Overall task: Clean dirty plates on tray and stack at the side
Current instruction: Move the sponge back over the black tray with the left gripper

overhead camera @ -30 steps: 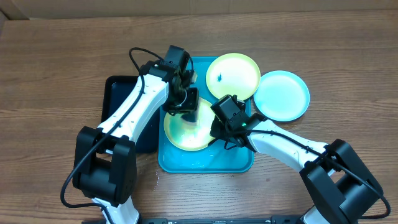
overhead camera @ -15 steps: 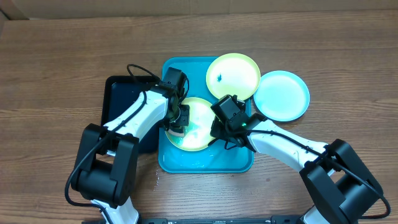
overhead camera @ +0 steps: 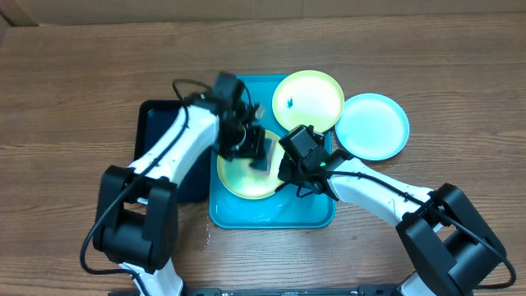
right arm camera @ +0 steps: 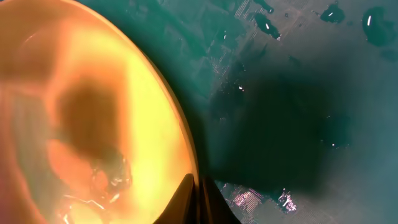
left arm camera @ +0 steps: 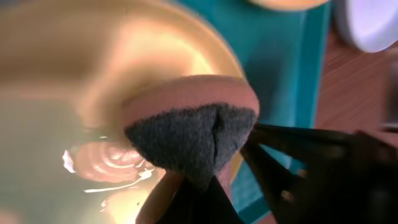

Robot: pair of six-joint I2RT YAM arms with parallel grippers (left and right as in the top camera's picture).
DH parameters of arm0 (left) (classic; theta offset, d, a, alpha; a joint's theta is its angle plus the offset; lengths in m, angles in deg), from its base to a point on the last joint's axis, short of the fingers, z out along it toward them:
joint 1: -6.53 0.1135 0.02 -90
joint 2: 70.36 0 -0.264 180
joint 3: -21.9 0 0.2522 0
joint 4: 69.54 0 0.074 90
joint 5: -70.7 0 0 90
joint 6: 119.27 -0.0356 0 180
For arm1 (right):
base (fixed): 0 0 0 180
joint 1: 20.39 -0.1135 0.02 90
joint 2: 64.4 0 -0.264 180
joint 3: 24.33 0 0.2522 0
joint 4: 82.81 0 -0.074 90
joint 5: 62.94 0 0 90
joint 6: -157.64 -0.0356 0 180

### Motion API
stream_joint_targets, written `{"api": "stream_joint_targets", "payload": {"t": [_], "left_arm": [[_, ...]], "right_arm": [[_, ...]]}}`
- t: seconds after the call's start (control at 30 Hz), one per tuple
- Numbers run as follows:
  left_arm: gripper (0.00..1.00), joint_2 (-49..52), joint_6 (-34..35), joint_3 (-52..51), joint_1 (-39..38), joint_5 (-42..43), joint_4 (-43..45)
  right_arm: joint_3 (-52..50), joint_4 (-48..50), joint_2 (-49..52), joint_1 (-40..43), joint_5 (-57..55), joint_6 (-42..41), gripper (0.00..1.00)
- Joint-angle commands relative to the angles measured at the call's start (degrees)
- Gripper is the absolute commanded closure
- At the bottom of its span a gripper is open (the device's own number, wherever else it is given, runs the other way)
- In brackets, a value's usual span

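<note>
A yellow-green plate (overhead camera: 242, 174) lies wet in the turquoise tray (overhead camera: 271, 215). My left gripper (overhead camera: 253, 148) is shut on a sponge (left arm camera: 186, 134) with a dark scouring face, held just above that plate (left arm camera: 74, 74). My right gripper (overhead camera: 283, 177) is shut on the plate's right rim (right arm camera: 186, 149). A second yellow-green plate (overhead camera: 308, 100) with a small blue smudge rests on the tray's far right corner. A light blue plate (overhead camera: 372, 125) lies on the table right of the tray.
A black tray (overhead camera: 158, 123) lies left of the turquoise tray, under my left arm. Water drops lie on the turquoise tray floor (right arm camera: 298, 93). The wooden table (overhead camera: 74, 90) surrounds everything.
My left gripper with the sponge swept across the held plate, down to the left half a second ago and now back up to the right. The right gripper has kept still.
</note>
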Motion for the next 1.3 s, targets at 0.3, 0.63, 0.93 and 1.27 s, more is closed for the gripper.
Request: {"api": "stream_joint_targets", "payload": {"t": [0.3,0.63,0.93,1.27], "left_arm": [[0.96,-5.9,-1.8,9.4,12.3,-28.3,-14.4],[0.96,-5.7,-0.3,-1.7,14.5,-37.6,-7.0],[0.67,-5.7,0.8,-5.4,16.5,-36.5,-2.9],[0.44,-8.9,0.5,10.0,18.2,-27.5,-14.6]], "right_arm": [[0.2,0.5,0.4,-0.1,0.3,0.3,0.96],[0.2,0.4,0.4,-0.1,0.3,0.3,0.96],[0.2,0.5,0.4,-0.1,0.3,0.2,0.96],[0.2,0.5,0.4,-0.1,0.2,0.2,0.71]]}}
